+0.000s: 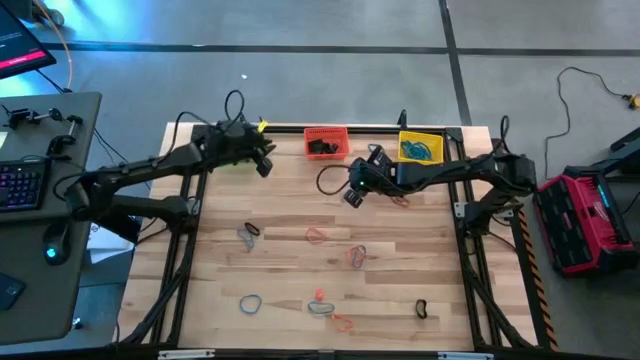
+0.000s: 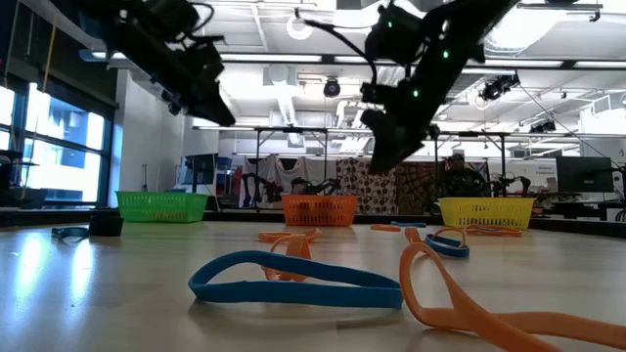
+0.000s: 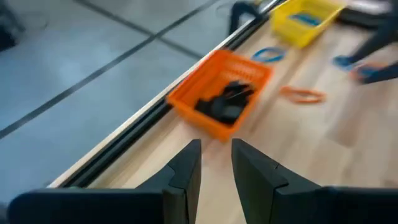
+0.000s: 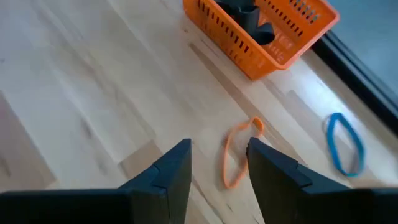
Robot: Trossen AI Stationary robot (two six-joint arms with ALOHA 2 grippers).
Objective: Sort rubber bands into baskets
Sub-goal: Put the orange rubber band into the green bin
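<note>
Three baskets stand along the table's far edge: green [image 2: 161, 205], red-orange [image 1: 325, 141] with black bands in it, and yellow [image 1: 421, 147] with blue bands. Rubber bands lie scattered on the wood, among them an orange one [image 1: 318, 236], a blue one [image 1: 250, 303] and a black one [image 1: 421, 309]. My left gripper [image 3: 216, 163] hangs open and empty in the air at the far left, beside the red-orange basket [image 3: 221, 93]. My right gripper [image 4: 219, 158] is open above an orange band [image 4: 235, 155] lying flat near that basket, clear of the table in the low view [image 2: 386, 156].
A blue band [image 4: 345, 143] lies between the red-orange and yellow baskets near the far edge. A blue band [image 2: 293, 279] and an orange one [image 2: 469, 303] lie close to the near edge. The table's metal frame rail [image 1: 400, 127] runs behind the baskets.
</note>
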